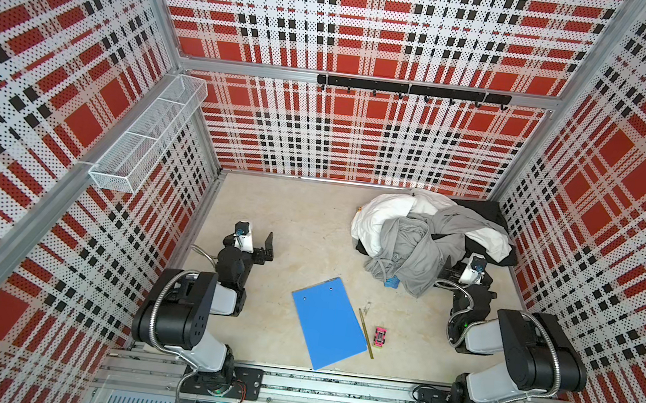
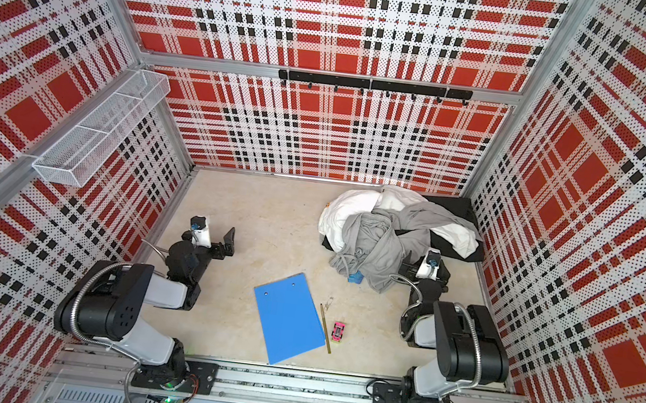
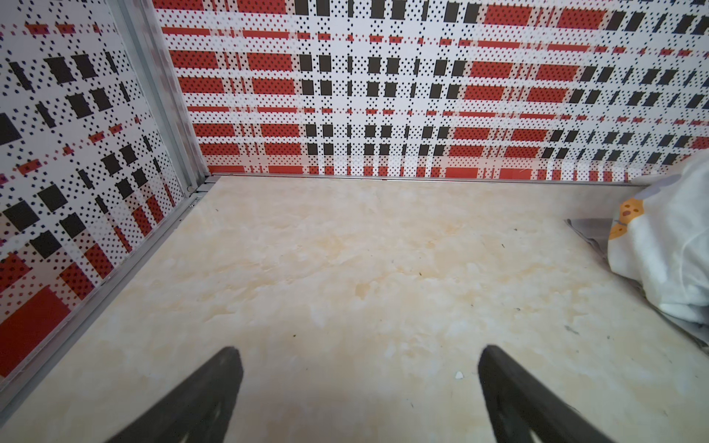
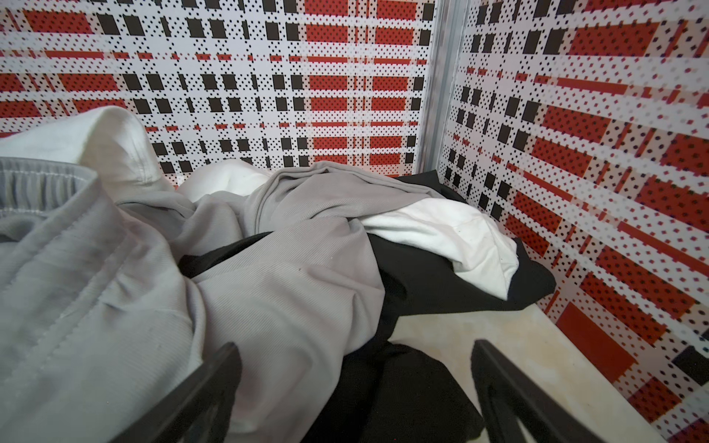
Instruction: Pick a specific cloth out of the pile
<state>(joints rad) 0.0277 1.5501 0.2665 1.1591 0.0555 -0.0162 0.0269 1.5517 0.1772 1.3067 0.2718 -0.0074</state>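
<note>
1. Wide-spread left gripper (image 3: 358, 356), nothing between its black fingers, well above the bare beige marbled tabletop (image 3: 345, 268). Open room ahead, as far as the metal strip at the foot of the plaid walls (image 3: 383, 96).
2. Right gripper (image 4: 355, 351) also spread wide and holding nothing, at the right flank of the pile (image 1: 430, 236), a heap of white, grey and black garments in the far right corner. Black fabric under the gap, grey fabric beside one finger.
3. Pile's back edge against the rear wall. Only a narrow strip of bare table along the right wall.
4. Bright patchwork cloth not clearly seen. Small blue scrap (image 1: 392, 281) poking from under the crumpled grey garment (image 1: 411, 255) at the pile's near edge. Cannot tell whether it is that cloth.
5. Near middle: flat blue rectangular clipboard (image 1: 329, 324), thin yellowish pencil (image 1: 366, 333) just beside its right edge, small pink toy car (image 1: 379, 336) near the pencil. All apart from the pile.
</note>
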